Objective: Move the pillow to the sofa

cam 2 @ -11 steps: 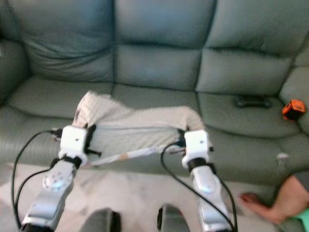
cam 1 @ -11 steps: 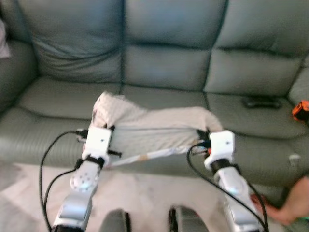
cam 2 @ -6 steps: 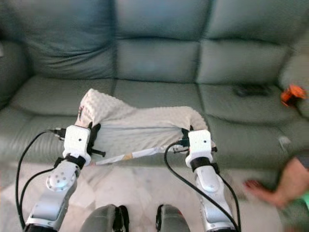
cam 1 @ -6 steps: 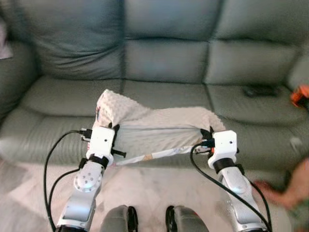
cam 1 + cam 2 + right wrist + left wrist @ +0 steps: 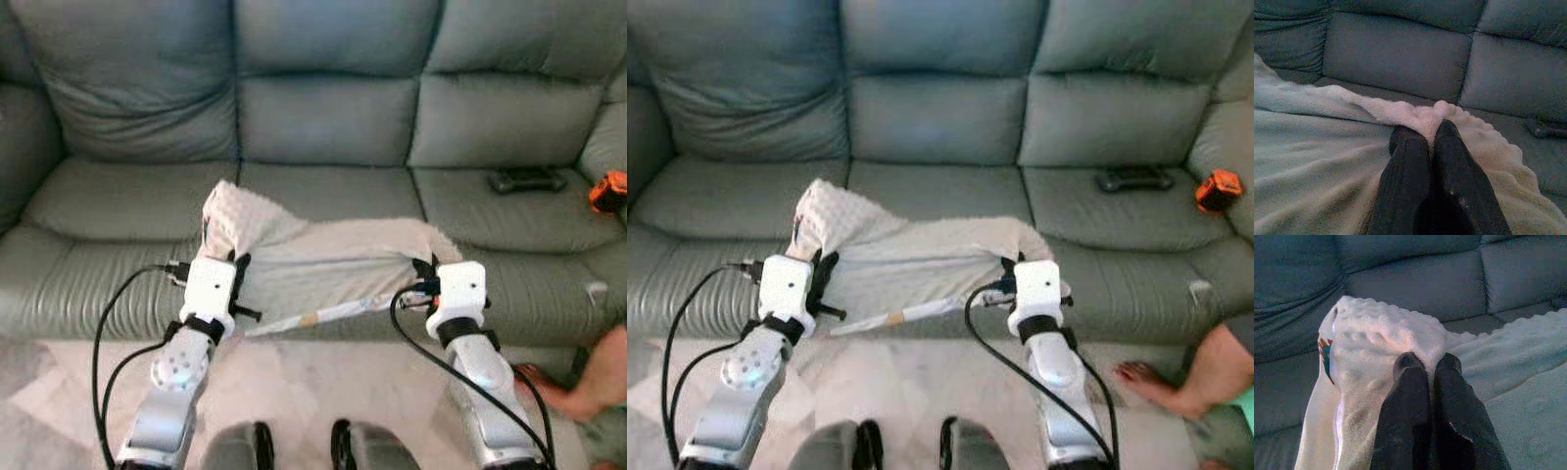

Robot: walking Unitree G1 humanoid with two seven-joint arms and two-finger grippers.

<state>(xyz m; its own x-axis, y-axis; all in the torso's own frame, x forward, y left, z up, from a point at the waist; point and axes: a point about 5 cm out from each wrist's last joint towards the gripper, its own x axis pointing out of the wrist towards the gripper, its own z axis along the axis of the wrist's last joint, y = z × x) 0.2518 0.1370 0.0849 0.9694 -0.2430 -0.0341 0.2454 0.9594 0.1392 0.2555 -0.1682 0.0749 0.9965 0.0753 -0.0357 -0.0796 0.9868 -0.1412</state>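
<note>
1. The pillow [image 5: 323, 264], cream and bumpy-textured, hangs limp between the two grippers, held up in the air in front of the sofa.
2. The left gripper [image 5: 1428, 366] has its jaws pressed together, pinching the pillow's left corner, which stands up in a peak.
3. The right gripper [image 5: 1424, 132] pinches the pillow's right corner, jaws likewise closed on the fabric.
4. The grey-green leather sofa [image 5: 333, 108] spans the scene beyond the arms.
5. On the right seat cushion lie a black remote control [image 5: 527, 179] and, farther right, an orange tape measure [image 5: 608, 191].
6. A person's bare foot [image 5: 1151, 382] rests on the floor at near right.
</note>
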